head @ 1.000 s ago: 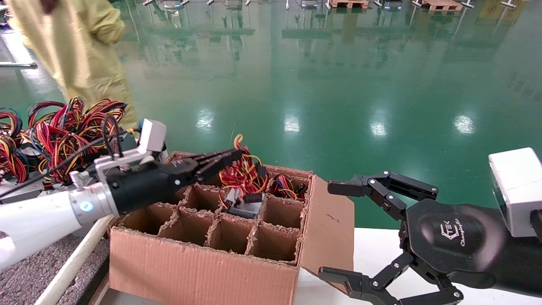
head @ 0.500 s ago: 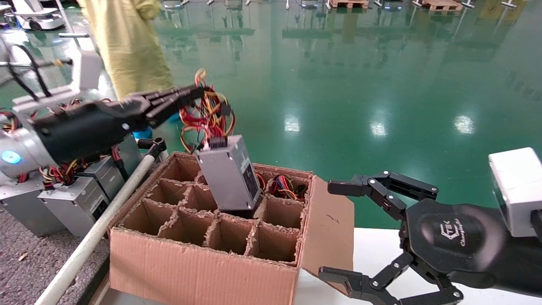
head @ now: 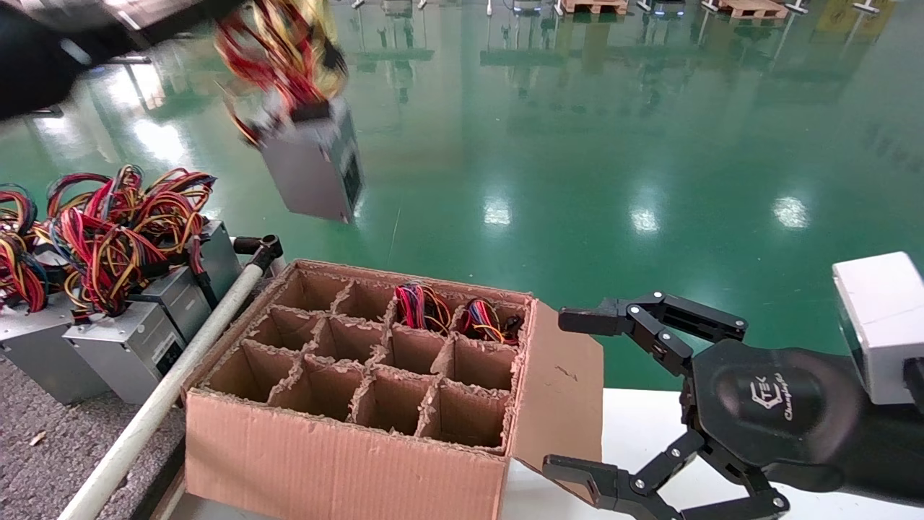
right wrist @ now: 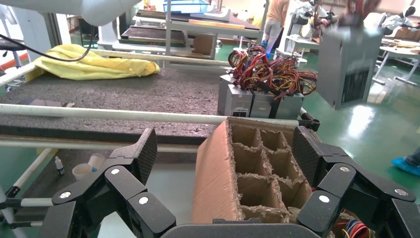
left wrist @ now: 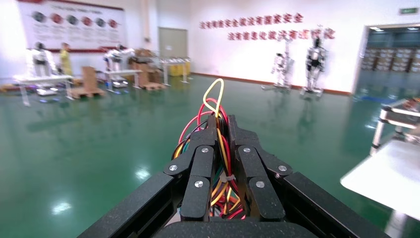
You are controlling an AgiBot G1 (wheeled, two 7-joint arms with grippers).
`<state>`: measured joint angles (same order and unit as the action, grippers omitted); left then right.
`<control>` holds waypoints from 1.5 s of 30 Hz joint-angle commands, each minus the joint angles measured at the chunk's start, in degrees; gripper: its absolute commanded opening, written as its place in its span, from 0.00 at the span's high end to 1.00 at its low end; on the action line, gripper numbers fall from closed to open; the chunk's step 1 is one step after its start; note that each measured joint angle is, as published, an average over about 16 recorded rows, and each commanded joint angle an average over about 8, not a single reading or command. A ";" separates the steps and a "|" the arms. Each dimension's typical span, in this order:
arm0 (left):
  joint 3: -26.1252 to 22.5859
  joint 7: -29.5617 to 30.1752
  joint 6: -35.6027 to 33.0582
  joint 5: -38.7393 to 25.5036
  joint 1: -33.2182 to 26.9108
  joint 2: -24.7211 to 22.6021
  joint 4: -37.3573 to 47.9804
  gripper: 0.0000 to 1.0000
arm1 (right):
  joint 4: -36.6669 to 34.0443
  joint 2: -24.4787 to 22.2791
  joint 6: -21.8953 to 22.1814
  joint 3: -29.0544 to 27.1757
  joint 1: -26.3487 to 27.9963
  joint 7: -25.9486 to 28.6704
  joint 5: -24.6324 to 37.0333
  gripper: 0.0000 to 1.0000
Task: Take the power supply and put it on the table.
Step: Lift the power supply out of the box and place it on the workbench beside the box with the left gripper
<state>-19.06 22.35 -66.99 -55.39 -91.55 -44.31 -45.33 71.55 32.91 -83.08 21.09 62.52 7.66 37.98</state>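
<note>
A grey power supply (head: 312, 167) hangs in the air above and behind the carton (head: 339, 448), dangling from its red, yellow and black wire bundle (head: 278, 47). In the left wrist view my left gripper (left wrist: 221, 124) is shut on those wires, which run between its fingers. In the head view, part of that arm shows at the top left. The hanging box also shows in the right wrist view as a power supply (right wrist: 345, 63) above the carton's far end. The dark speckled table (head: 43, 462) lies to the left behind a white rail (head: 162, 404). My right gripper (head: 567, 393) stays open beside the carton's right flap.
Several power supplies (head: 130, 339) with tangled wires stand on the table near the rail. The carton's back cells hold two more wire bundles (head: 422, 307); its other cells look empty. A yellow cloth (right wrist: 89, 67) lies on the table's far side. Beyond is green floor.
My left gripper has pulled the power supply by its wires out of a carton cell, up and toward the left. The right arm has not moved.
</note>
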 commanded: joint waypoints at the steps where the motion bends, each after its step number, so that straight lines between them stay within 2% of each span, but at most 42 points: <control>1: 0.07 3.23 1.55 -0.45 -0.96 1.81 -2.96 1.00 | 0.00 0.00 0.00 0.00 0.00 0.00 0.00 0.00; 8: 1.98 6.84 5.15 -1.59 -2.73 8.91 -7.15 1.00 | 0.00 0.00 0.00 0.00 0.00 0.00 0.00 0.00; 13: 3.24 7.59 4.78 -1.78 -3.88 13.73 -6.70 1.00 | 0.00 0.00 0.00 0.00 0.00 0.00 0.00 0.00; 22: 4.47 5.94 -0.27 -3.84 -7.49 23.96 0.15 1.00 | 0.00 0.00 0.00 0.00 0.00 0.00 0.00 0.00; 33: 4.07 1.86 -9.21 -7.68 -12.76 33.19 10.36 1.00 | 0.00 0.00 0.00 0.01 0.00 0.00 0.00 0.00; 39: 4.15 0.91 -13.84 -7.83 -13.39 37.01 13.81 1.00 | -0.01 -0.01 0.01 0.00 0.00 -0.01 -0.01 0.00; 45: 4.37 0.61 -15.41 -7.49 -13.48 38.01 14.50 0.99 | -0.02 -0.01 0.02 0.00 -0.01 -0.01 -0.02 0.00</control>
<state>-14.77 23.09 -81.74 -62.99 -104.97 -6.74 -31.13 71.54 32.90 -83.06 21.09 62.51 7.65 37.97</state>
